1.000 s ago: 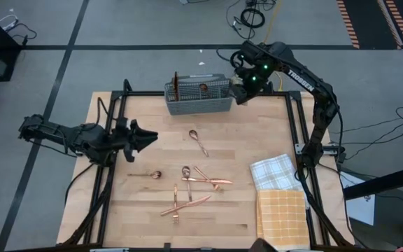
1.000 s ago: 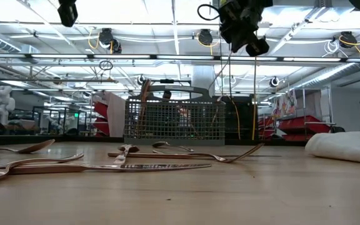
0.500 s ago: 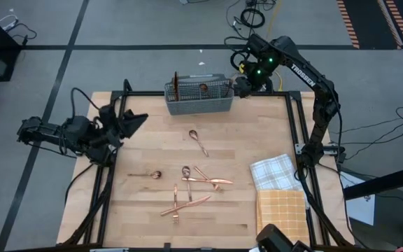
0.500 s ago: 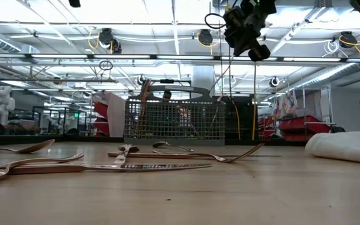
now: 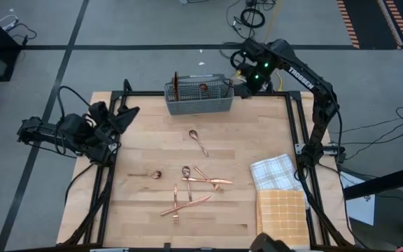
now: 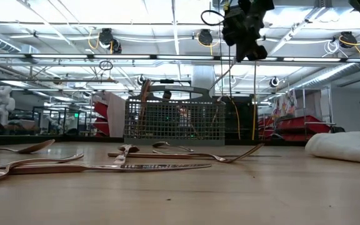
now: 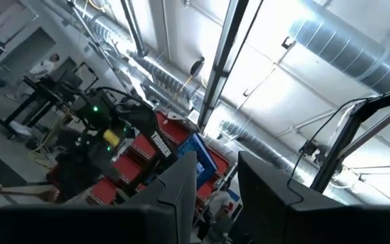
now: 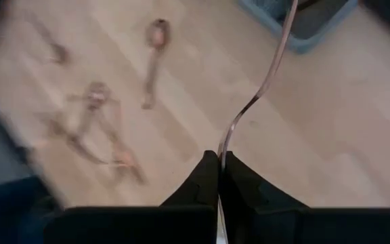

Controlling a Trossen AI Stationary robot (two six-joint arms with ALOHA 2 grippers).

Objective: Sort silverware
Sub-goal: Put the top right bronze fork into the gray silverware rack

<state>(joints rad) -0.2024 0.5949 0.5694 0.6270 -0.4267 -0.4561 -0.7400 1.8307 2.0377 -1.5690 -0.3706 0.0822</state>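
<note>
High view first: the right gripper [image 5: 247, 82] hangs just off the back edge of the table, beside the right end of the grey basket [image 5: 199, 103]. Its own wrist camera shows the two fingers [image 8: 205, 181] pinched together on a thin copper piece of cutlery [image 8: 259, 88], whose curved stem runs away from the fingertips toward the basket [image 8: 303, 24]; which kind of piece it is I cannot tell. From table height that gripper [image 6: 242, 37] is well above the basket [image 6: 175, 123].

The left gripper [image 5: 126, 115] sits over the table's left edge, toward the back left corner, raised and tilted up so its camera looks at the ceiling; its fingers [image 7: 181, 190] stand apart with nothing between them.

The rest of the silverware lies on the wood. A spoon [image 5: 199, 141] rests alone near the middle, a smaller spoon [image 5: 146, 174] nearer the left edge, and a loose crossed cluster [image 5: 194, 185] toward the front edge. A few pieces stand upright in the basket. Two checked cloths [image 5: 277, 196] lie by the front right corner.
</note>
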